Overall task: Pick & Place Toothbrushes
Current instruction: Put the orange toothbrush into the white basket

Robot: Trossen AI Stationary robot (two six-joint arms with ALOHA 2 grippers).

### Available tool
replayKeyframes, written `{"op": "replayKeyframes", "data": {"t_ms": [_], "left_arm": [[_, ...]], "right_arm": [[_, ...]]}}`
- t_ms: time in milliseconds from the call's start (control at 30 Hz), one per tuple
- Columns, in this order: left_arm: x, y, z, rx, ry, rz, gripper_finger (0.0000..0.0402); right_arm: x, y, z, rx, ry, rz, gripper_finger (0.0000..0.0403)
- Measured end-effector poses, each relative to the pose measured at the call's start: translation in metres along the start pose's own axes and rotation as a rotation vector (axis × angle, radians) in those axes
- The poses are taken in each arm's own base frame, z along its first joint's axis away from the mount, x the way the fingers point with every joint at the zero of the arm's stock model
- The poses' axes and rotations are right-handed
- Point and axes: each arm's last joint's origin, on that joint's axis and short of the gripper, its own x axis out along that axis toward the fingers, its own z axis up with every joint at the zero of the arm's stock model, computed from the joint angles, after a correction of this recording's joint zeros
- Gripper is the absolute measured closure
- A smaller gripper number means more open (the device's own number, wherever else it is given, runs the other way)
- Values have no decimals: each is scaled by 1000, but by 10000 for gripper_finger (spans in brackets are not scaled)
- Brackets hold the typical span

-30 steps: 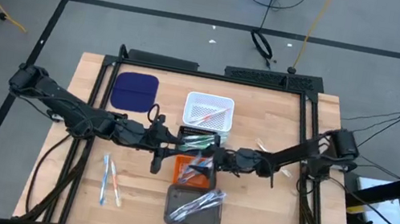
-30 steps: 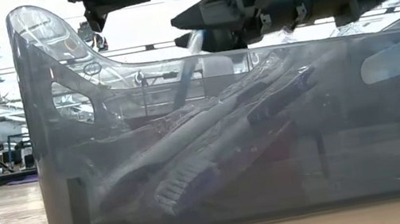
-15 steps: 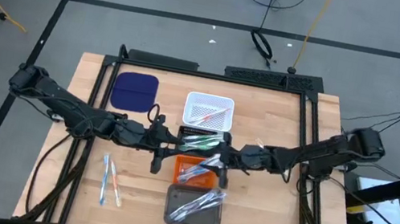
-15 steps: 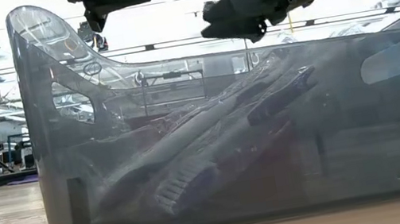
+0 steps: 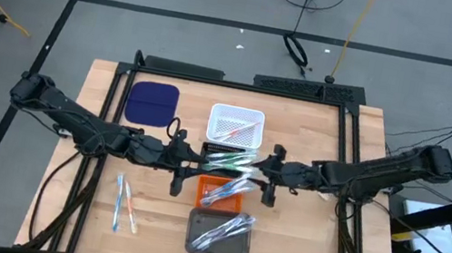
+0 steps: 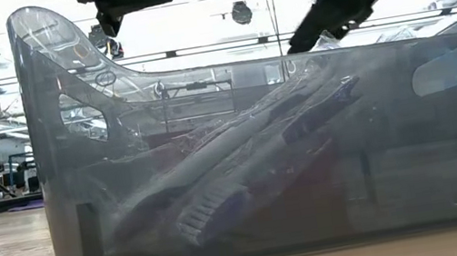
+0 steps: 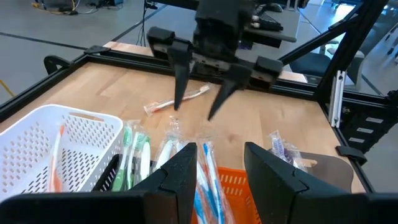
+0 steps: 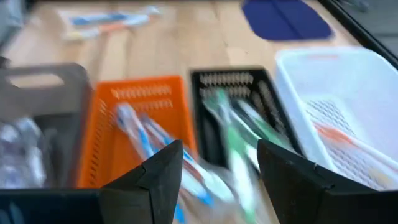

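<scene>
My right gripper [image 5: 265, 180] hovers just right of orange tray [image 5: 222, 191], fingers apart, empty. My left gripper [image 5: 185, 175] waits at that tray's left edge, fingers apart, empty. Blue toothbrushes [image 5: 225, 192] lie in orange tray; green ones [image 5: 225, 158] in black tray [image 5: 225, 157] just behind it.

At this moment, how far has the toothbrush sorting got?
Mostly done, by the look of it: the white mesh basket, black tray, orange tray and grey tray each hold toothbrushes. In hand: nothing. The left gripper and right gripper are open above the trays. Left: loose toothbrushes on the wooden table, and one beyond the trays.
</scene>
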Motion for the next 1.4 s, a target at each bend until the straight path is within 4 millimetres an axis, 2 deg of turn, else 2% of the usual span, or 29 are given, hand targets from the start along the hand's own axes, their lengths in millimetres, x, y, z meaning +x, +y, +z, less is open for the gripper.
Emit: {"op": "replayKeyframes", "data": {"t_ms": [433,800,1400], "left_arm": [[0,0,0,6,1,1,266],[0,2,0,9,-5,53,266],[0,2,-1,10,1,55,266]], "right_arm": [[-44,-21,-29,188,326,-219,205],[-66,-33,-59,364,624,-451,205],[-68,-44,-110,451,797,-570,204]]}}
